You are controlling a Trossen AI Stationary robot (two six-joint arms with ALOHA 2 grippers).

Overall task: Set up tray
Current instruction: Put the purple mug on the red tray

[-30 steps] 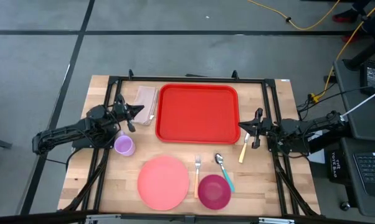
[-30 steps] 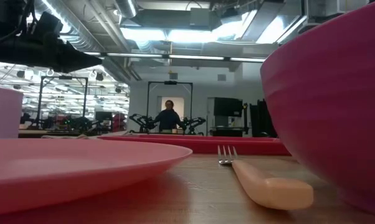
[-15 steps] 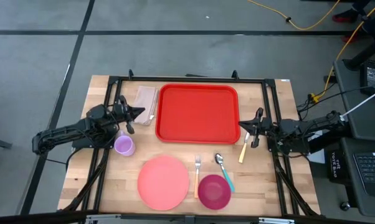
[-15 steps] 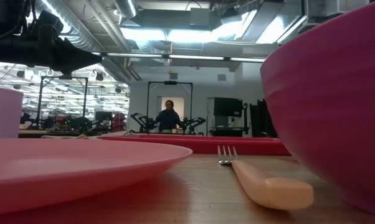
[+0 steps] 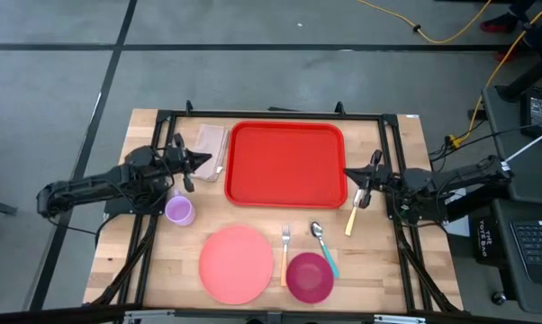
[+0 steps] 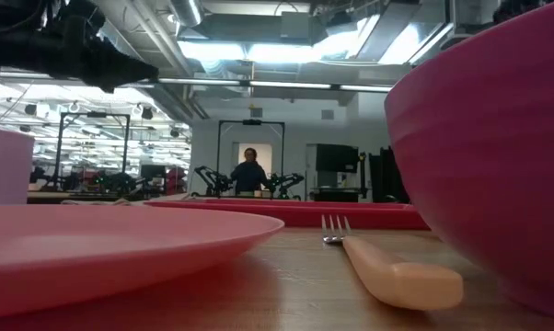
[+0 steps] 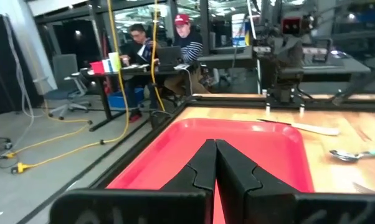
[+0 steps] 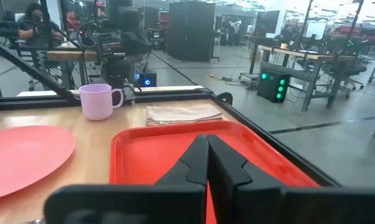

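The red tray (image 5: pixel 286 162) lies flat on the wooden table at the far middle, with nothing on it. My left gripper (image 5: pixel 202 161) hovers shut just off the tray's left rim, pointing level toward it; in its wrist view the shut fingers (image 7: pixel 213 163) stand before the tray (image 7: pixel 256 146). My right gripper (image 5: pixel 347 173) hovers shut at the tray's right rim, also level, facing the tray (image 8: pixel 150 152). Neither gripper touches anything.
A folded napkin (image 5: pixel 212 140) lies left of the tray and a purple cup (image 5: pixel 180 211) stands below my left gripper. Near the front edge are a pink plate (image 5: pixel 236 264), a fork (image 5: pixel 285 252), a spoon (image 5: pixel 323 245) and a magenta bowl (image 5: pixel 310 277). A knife (image 5: pixel 353 216) lies by the right gripper.
Both grippers have risen a little above the table, staying level and pointed at the tray; in the low view the left one stands higher than before. Nothing on the table has moved.
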